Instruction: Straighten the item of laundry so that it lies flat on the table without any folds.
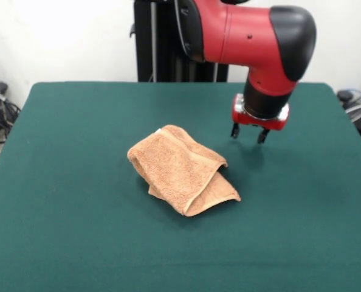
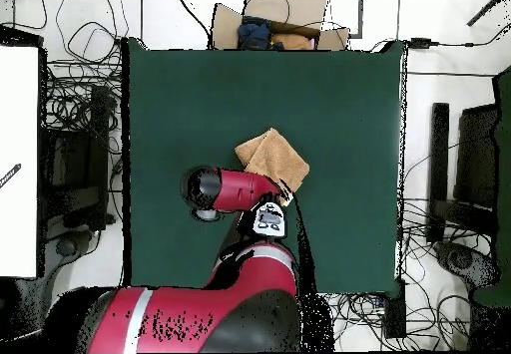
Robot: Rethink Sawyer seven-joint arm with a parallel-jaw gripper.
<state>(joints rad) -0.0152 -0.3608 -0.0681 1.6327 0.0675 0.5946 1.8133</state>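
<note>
The peach-orange towel point(image 1: 180, 167) lies crumpled near the middle of the dark green table point(image 1: 77, 152), folded over itself in layers, with one corner pointing to the front right. My gripper point(image 1: 249, 135) hangs a little above the table, to the right of the towel and slightly behind it. It is open and empty and does not touch the cloth. In the overhead view the towel point(image 2: 271, 156) shows on the table point(image 2: 339, 101) with its lower edge under my red arm point(image 2: 240, 188). The arm hides the gripper there.
The black pedestal point(image 1: 162, 42) stands behind the table's far edge. In the overhead view a cardboard box point(image 2: 269, 21) sits past the table's top edge, and cables point(image 2: 85, 101) and dark equipment point(image 2: 469, 171) lie along both sides.
</note>
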